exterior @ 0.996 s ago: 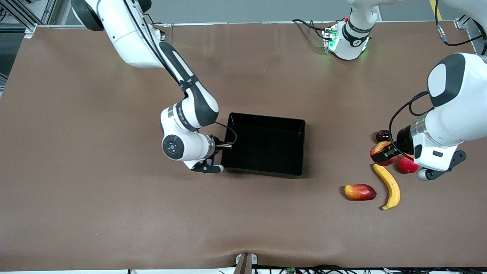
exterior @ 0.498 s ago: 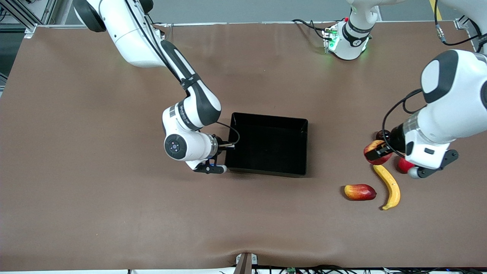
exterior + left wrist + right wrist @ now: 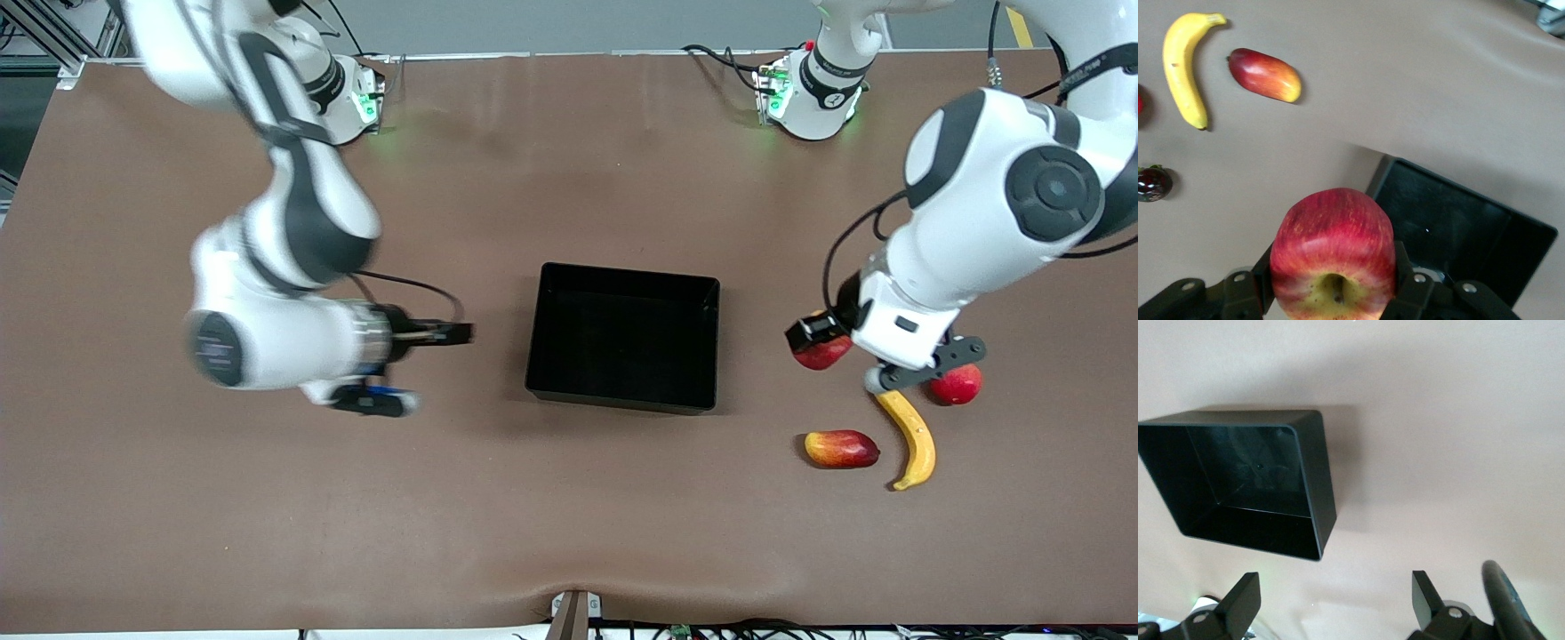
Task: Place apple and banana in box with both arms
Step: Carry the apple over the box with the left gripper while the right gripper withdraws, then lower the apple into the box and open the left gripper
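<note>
My left gripper (image 3: 811, 336) is shut on the small red, yellow-streaked apple (image 3: 825, 354) and holds it in the air over the table between the black box (image 3: 622, 271) and the other fruit. In the left wrist view the apple (image 3: 1333, 257) sits between the jaws, with the box (image 3: 1451, 220) just ahead. The yellow banana (image 3: 911, 437) lies on the table nearer the front camera; it also shows in the left wrist view (image 3: 1183, 67). My right gripper (image 3: 449, 334) is open and empty beside the box, toward the right arm's end. The right wrist view shows the box (image 3: 1318, 480) empty.
An oblong red-and-yellow fruit (image 3: 841, 449) lies beside the banana. A larger round red fruit (image 3: 956, 384) lies under the left arm's wrist. A small dark fruit (image 3: 1151, 183) shows in the left wrist view only. The brown table (image 3: 267, 498) spreads wide around the box.
My left gripper rose with the apple and moved toward the box. My right gripper left the box's edge and drew back toward the right arm's end. The box shifted slightly.
</note>
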Controlling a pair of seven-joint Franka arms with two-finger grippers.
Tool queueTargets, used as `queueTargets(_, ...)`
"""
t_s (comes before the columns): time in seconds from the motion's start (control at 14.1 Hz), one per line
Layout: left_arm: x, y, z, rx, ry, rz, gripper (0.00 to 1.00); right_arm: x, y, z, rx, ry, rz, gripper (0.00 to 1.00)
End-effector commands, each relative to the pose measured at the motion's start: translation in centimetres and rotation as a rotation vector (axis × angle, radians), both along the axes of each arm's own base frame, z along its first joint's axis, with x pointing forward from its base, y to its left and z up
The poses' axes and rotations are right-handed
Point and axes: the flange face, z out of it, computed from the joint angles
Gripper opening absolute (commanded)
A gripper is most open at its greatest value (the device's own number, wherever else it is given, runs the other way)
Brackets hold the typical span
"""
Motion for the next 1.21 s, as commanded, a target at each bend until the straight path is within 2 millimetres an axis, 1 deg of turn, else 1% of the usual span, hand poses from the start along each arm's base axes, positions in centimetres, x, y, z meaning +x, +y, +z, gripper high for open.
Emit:
queueTargets(0.0,-2.4,-4.2,0.6,0.011,0.006,-0.074,0.0,-0.5,-4.3,2.8,-0.014,0.022,-0.019,1.0)
queueTargets(0.07,-3.2,-6.7,-0.5,0.017,0.023,-0.109,0.0,-0.7,-6.4,4.7,-0.038,0.007,-0.032,1.0)
queueTargets(0.14,-3.8,-8.7,-1.6,0.029,0.035,-0.122,0.0,-0.9,-8.4,6.2,-0.058,-0.004,-0.044,1.0)
queueTargets(0.21,-4.2,-10.6,-3.2,0.04,0.049,-0.118,0.0,-1.1,-10.1,7.1,-0.07,0.002,-0.057,1.0)
queueTargets(0.28,-4.9,-12.8,-5.2,0.052,0.07,-0.119,0.0,-1.3,-12.4,8.2,-0.075,0.008,-0.078,1.0)
queueTargets(0.36,-5.4,-14.2,-7.3,0.076,0.077,-0.117,0.0,-1.4,-14.9,9.8,-0.079,0.008,-0.102,1.0)
queueTargets(0.43,-5.9,-15.0,-9.7,0.095,0.079,-0.102,0.0,-1.7,-17.2,11.9,-0.079,-0.009,-0.126,1.0)
queueTargets(0.5,-6.5,-15.8,-12.5,0.084,0.071,-0.086,0.0,-1.8,-19.4,12.5,-0.099,-0.01,-0.151,1.0)
queueTargets(0.57,-7.2,-16.4,-14.9,0.065,0.052,-0.082,0.0,-1.7,-21.5,12.4,-0.122,-0.017,-0.154,1.0)
queueTargets(0.64,-8.4,-17.2,-17.6,0.046,0.039,-0.092,0.0,-2.1,-23.5,13.2,-0.142,-0.056,-0.108,1.0)
queueTargets(0.71,-9.3,-17.4,-19.9,0.033,0.037,-0.102,0.0,-2.6,-25.0,13.9,-0.191,-0.095,-0.031,1.0)
queueTargets(0.78,-9.8,-17.3,-21.8,0.03,0.048,-0.106,0.0,-3.0,-26.1,14.7,-0.259,-0.127,0.039,1.0)
queueTargets(0.92,-10.4,-17.1,-24.6,0.055,0.08,-0.131,0.0,-3.6,-27.6,16.1,-0.355,-0.179,0.124,1.0)
queueTargets(1.0,-10.5,-17.0,-25.8,0.074,0.085,-0.149,0.0,-3.9,-28.0,15.6,-0.374,-0.17,0.132,1.0)
queueTargets(1.07,-10.7,-17.0,-27.3,0.085,0.102,-0.157,0.0,-4.4,-28.3,15.8,-0.381,-0.194,0.124,1.0)
queueTargets(1.14,-10.6,-16.5,-28.4,0.09,0.121,-0.152,0.0,-5.2,-28.6,15.4,-0.38,-0.216,0.12,1.0)
